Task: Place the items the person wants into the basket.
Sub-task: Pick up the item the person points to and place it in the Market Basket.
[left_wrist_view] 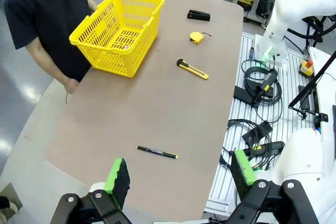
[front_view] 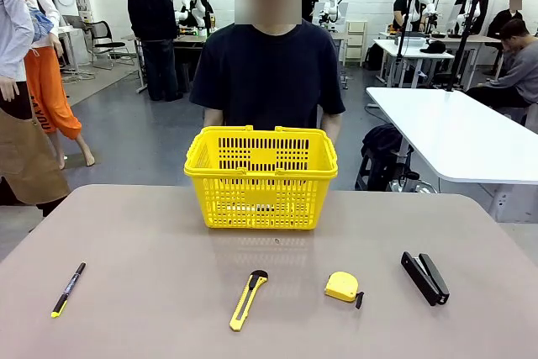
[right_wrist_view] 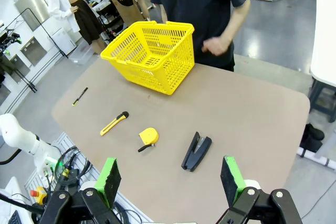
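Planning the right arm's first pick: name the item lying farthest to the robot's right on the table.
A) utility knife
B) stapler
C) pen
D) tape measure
B: in the front view the stapler lies to the right of the tape measure, utility knife and pen.

black pen (front_view: 68, 289), yellow utility knife (front_view: 248, 300)

On the worktop (front_view: 151, 308): one bright yellow plastic basket with grid sides (front_view: 261, 195), one black stapler (front_view: 424, 277), one small rounded yellow tape measure (front_view: 341, 287), one yellow-and-black utility knife (front_view: 247, 299) and one thin black pen with a yellow tip (front_view: 68, 289). One person in a dark navy T-shirt (front_view: 267, 73) stands at the far side.
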Controlling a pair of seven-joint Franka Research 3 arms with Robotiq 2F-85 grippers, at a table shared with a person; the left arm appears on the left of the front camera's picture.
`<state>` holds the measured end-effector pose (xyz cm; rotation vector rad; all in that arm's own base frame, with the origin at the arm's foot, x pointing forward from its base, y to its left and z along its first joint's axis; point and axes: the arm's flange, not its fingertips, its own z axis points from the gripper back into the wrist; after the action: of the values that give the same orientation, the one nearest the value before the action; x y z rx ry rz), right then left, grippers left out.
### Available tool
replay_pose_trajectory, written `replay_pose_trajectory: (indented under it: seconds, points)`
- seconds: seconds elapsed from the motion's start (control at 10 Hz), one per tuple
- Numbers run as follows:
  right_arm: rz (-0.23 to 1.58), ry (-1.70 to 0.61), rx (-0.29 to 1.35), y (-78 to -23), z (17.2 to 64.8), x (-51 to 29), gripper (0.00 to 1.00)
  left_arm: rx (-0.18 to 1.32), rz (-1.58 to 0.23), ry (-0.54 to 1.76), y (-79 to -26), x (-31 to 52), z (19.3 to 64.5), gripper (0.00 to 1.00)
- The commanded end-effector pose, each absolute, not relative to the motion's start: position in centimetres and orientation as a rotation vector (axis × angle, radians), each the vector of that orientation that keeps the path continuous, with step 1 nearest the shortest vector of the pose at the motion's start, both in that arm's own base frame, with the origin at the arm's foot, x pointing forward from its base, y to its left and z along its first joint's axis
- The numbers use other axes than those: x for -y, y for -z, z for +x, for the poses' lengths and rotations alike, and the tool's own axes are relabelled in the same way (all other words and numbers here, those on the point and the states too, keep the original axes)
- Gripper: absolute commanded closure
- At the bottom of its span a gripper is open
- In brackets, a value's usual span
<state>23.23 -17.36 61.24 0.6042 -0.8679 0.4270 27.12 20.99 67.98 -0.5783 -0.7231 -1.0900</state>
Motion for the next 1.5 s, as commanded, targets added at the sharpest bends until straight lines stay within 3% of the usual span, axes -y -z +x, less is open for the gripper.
replay_pose_trajectory:
  seconds: [0.0, 1.4]
  points:
    - [0.614, -0.444, 0.875, -61.09, 23.36, 17.31, 0.0, 0.738, -0.583, 1.1, -68.12, -20.9, 27.27, 0.0]
    - [0.614, -0.444, 0.875, -61.09, 23.36, 17.31, 0.0, 0.738, -0.583, 1.1, -68.12, -20.9, 27.27, 0.0]
